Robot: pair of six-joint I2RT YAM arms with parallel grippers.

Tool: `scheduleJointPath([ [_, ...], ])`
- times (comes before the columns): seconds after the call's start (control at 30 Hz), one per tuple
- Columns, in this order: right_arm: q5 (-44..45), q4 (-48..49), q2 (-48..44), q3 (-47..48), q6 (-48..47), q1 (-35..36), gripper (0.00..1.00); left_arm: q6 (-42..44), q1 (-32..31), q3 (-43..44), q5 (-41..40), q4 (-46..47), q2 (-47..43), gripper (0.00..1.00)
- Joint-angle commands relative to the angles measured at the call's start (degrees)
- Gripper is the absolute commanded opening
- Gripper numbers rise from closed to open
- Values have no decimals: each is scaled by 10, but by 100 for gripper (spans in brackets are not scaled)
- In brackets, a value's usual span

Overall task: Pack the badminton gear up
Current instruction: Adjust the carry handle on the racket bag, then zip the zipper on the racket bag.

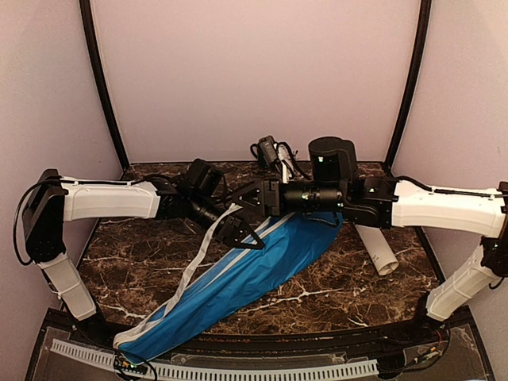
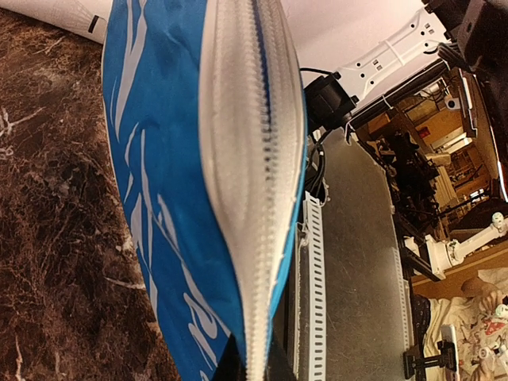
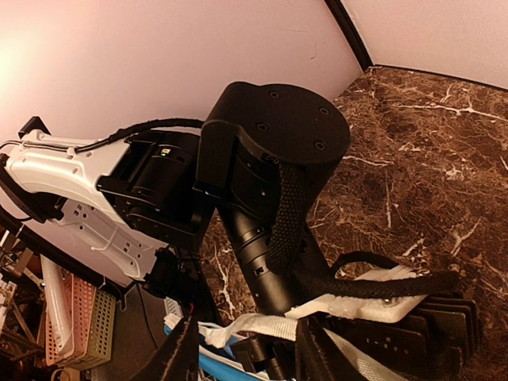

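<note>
From the near-left corner of the tabletop (image 1: 349, 294) to its middle lies the blue cover (image 1: 262, 270), limp and light we judge, best gripped by its white zip edge (image 2: 250, 159), where our left hand (image 2: 252, 367) is clamped, right hand (image 3: 246, 349) half open.

My left arm (image 1: 111, 200) rises from its near-left base. Its white forearm lies level and points right, and its black wrist bends down toward the middle. The left gripper (image 2: 254, 369) is clamped on the white zipper edge of the blue racket-shaped fabric cover (image 2: 159, 198). My right arm (image 1: 444, 208) mirrors it from the near-right base, white forearm level and black wrist stretched left. The right gripper (image 3: 248, 353) sits just beside the left wrist at centre, with its two black fingers (image 3: 178, 353) spread apart.
</note>
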Motion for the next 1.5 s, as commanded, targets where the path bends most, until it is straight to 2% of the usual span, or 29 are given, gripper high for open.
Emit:
scheduleJointPath([
  [0.0, 28, -51, -39, 17, -21, -1, 47, -21, 7, -6, 15, 48, -10, 0],
  [0.13, 61, -102, -91, 3, -46, -5, 52, -24, 16, -9, -5, 49, -19, 0],
  [0.27, 143, -158, -163, -36, -66, -25, 66, -16, 17, -9, 11, 45, -25, 0],
  [0.3, 177, -191, -204, -69, -81, -73, 75, 1, 17, -8, 30, 30, -29, 0],
  [0.33, 180, -201, -216, -79, -90, -91, 77, 11, 17, -7, 39, 20, -32, 0],
  [0.43, 176, -217, -249, -108, -150, -118, 80, 64, 17, 9, 63, -57, -37, 0],
  [0.5, 190, -225, -268, -131, -175, -129, 81, 99, 17, 21, 46, -111, -41, 0],
  [0.6, 192, -252, -276, -137, -144, -142, 77, 107, 17, 25, -2, -145, -51, 0],
  [0.7, 156, -231, -283, -153, -55, -143, 70, 63, 17, 5, -62, -109, -66, 0],
  [0.83, 102, -103, -295, -234, 90, -127, 61, 0, 17, -30, -91, -27, -90, 0],
  [0.93, 113, -7, -267, -263, 150, -90, 57, -19, 17, -37, -82, 5, -95, 0],
  [1.17, 130, 67, -169, -231, 186, -55, 46, -14, 17, -35, -80, 4, -85, 0],
  [1.47, 141, 119, -142, -224, 210, -55, 44, -17, 17, -46, -85, 14, -93, 0],
])
